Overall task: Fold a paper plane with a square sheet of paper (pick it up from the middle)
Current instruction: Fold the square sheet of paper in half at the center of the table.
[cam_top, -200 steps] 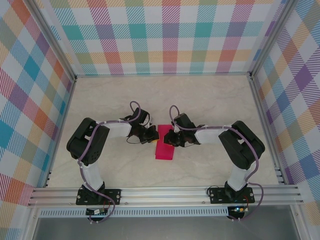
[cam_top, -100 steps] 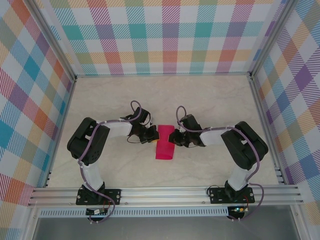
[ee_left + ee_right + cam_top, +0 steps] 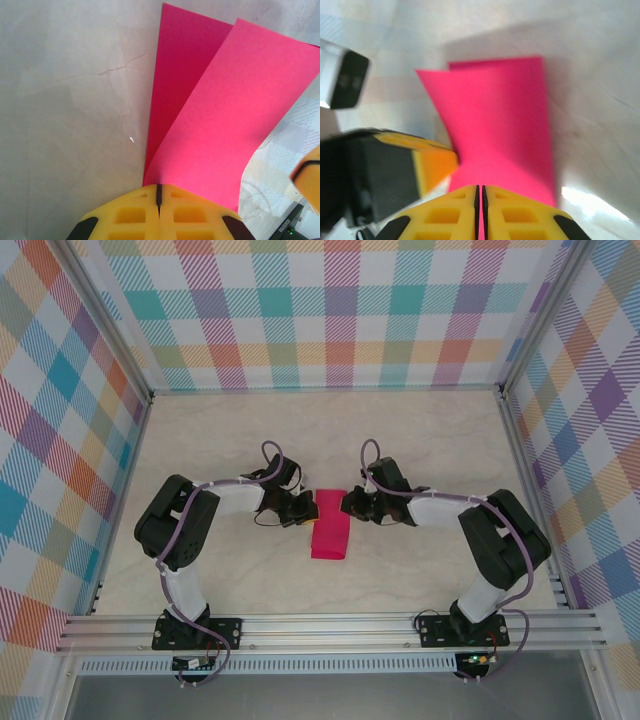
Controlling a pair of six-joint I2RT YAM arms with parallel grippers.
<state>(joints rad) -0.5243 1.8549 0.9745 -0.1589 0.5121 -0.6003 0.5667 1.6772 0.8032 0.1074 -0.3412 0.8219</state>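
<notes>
The square sheet of paper (image 3: 330, 535), magenta-pink, lies folded in half as a narrow strip on the table between the two arms. Its upper layer (image 3: 225, 115) lifts off the lower one and runs into my left gripper (image 3: 159, 192), whose yellow jaws are shut on the sheet's left edge (image 3: 308, 510). My right gripper (image 3: 347, 506) meets the sheet from the right. Its jaws (image 3: 481, 192) are nearly closed, with pink paper (image 3: 505, 125) showing in the slit. The left finger (image 3: 435, 167) touches the raised layer. The paper plane is out of view.
Pale marbled table (image 3: 420, 430) stretches behind and beside the arms. Checked walls (image 3: 320, 320) enclose three sides. An aluminium rail (image 3: 330, 628) with both arm bases runs along the near edge.
The right arm has swung outward to the right, and its gripper slid up and right to the sheet's right edge. The left arm has not moved.
</notes>
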